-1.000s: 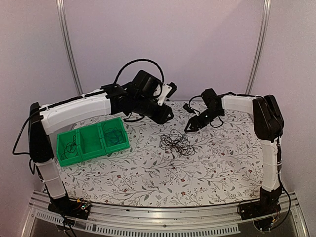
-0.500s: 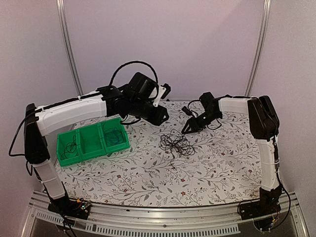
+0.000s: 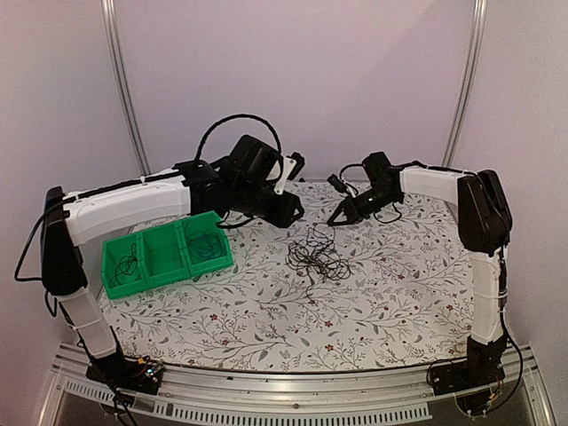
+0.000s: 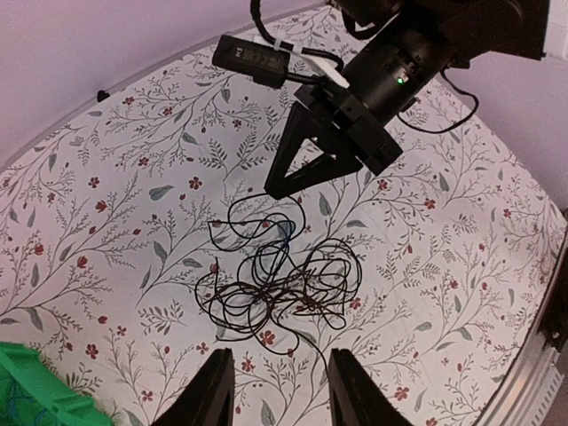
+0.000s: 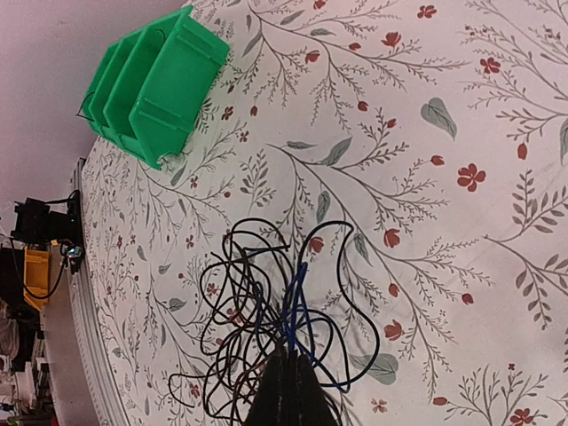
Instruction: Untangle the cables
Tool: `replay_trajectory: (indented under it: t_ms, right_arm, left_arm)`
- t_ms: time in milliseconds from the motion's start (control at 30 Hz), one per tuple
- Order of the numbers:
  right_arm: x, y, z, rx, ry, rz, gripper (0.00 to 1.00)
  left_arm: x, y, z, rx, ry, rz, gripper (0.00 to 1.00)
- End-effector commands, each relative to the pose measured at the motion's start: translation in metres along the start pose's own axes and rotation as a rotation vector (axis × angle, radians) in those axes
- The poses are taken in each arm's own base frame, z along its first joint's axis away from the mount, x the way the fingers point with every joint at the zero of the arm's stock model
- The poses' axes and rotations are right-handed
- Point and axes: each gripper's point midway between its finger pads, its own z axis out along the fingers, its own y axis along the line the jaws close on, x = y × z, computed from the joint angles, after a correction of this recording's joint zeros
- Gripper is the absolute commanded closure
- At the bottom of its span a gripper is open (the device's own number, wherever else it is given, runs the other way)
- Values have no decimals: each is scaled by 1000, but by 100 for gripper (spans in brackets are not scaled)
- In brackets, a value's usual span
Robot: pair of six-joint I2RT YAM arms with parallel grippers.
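Observation:
A loose tangle of thin black cables (image 3: 318, 257) with one blue strand lies mid-table. My right gripper (image 3: 335, 220) is at its far edge, shut on the blue cable (image 5: 300, 306) and neighbouring black strands, which run straight into the closed fingertips (image 5: 288, 368). The pinched strands rise a little off the cloth. My left gripper (image 3: 288, 209) hovers at the bundle's far left side, open and holding nothing. In its wrist view its fingers (image 4: 213, 390) frame the tangle (image 4: 280, 284), with the right gripper (image 4: 271, 189) beyond it.
A green three-compartment bin (image 3: 164, 257) stands at the left on the floral cloth, with a small black cable bundle (image 3: 124, 264) in its left compartment and a blue one (image 3: 206, 244) in its right. The bin (image 5: 155, 80) also shows in the right wrist view.
My right gripper has shut on the strands at the tangle's far edge and risen slightly, pulling them up. The left arm has shifted a little to the left.

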Motion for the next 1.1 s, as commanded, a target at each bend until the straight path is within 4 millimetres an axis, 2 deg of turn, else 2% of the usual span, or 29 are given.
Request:
replay_trajectory:
  t_ms: [0, 100, 133, 267, 367, 467, 733, 867, 967, 1067]
  right_arm:
    - [-37, 57, -40, -41, -96, -171, 100]
    - [-50, 97, -67, -73, -147, -296, 100]
    - [-55, 115, -79, -84, -174, -354, 100]
    - [-66, 161, -111, -104, -243, -487, 100]
    - [-70, 188, -126, -112, -273, -557, 100]
    - [-71, 204, -132, -108, -285, -604, 100]
    - [-72, 211, -131, -88, -287, -628, 100]
    - [-73, 212, -133, -84, -294, -632, 100]
    - [-75, 213, -136, -76, -298, -633, 100]
    - [-74, 209, -136, -52, -292, -635, 100]
  left_arm:
    - [-9, 8, 13, 27, -41, -86, 60]
    - [-21, 7, 13, 76, -90, -97, 59]
    - [-27, 3, 10, 108, -120, -84, 59]
    - [-47, -10, -5, 189, -243, -24, 56]
    - [-60, -16, -16, 245, -324, -13, 55]
    - [-74, -21, -24, 293, -393, -4, 53]
    - [-81, -42, -40, 456, -435, 42, 57]
    - [-79, -32, -44, 440, -431, -5, 59]
    - [-60, -22, -48, 401, -380, -24, 55]
    - [-33, -15, -64, 371, -349, -15, 53]
